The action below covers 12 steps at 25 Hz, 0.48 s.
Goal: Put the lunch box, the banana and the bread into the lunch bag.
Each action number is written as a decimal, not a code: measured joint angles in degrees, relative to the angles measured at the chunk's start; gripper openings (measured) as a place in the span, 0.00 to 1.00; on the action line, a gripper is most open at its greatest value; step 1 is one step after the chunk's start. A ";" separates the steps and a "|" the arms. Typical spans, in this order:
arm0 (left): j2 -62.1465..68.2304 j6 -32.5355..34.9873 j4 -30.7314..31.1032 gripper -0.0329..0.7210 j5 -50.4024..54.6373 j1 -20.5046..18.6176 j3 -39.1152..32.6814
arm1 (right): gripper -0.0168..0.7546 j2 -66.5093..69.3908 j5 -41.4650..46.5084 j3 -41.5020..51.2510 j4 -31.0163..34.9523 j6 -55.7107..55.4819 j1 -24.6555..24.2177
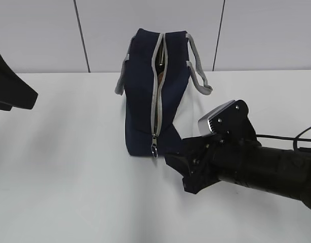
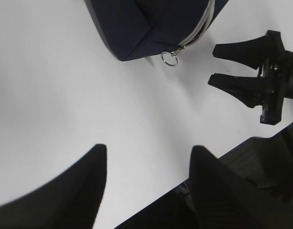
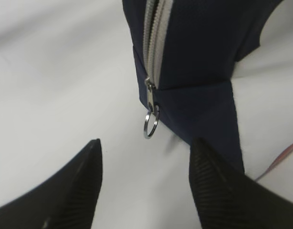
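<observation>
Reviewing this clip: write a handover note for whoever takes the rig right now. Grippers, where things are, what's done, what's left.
Left gripper: open, empty, over bare table.
Right gripper: open, empty, facing the ring pull, not touching it.
Lunch bag: on the table, zipper open, gaping widest near the far end.
Lunch box, banana, bread: not visible in any view; something dark shows in the gap, unidentifiable.
Done: cannot confirm the packing.
Left: probably checking the contents, then closing the zipper.

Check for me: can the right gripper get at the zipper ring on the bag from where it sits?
Probably yes. The right gripper is open and empty, the zipper ring hangs free just ahead, nothing between them.
</observation>
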<state>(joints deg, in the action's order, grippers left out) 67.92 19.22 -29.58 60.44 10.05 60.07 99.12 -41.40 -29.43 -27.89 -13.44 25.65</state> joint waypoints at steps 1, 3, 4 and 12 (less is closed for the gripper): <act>0.00 0.00 0.00 0.57 0.00 0.00 0.00 | 0.57 0.68 -0.39 -0.65 -2.14 -1.35 -0.82; 0.00 0.00 0.00 0.57 0.00 0.00 0.00 | 0.57 2.24 -0.93 -2.03 -4.33 -2.63 -1.44; 0.00 0.00 0.00 0.57 0.00 0.00 0.00 | 0.57 3.04 -1.07 -2.70 -5.41 -2.85 -1.44; 0.00 0.00 0.00 0.57 0.00 0.00 0.00 | 0.57 10.75 -1.42 -6.67 -7.13 -3.43 -1.44</act>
<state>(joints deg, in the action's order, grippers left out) 67.92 19.22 -29.58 60.44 10.05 60.07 109.87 -42.82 -36.10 -35.02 -16.87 24.21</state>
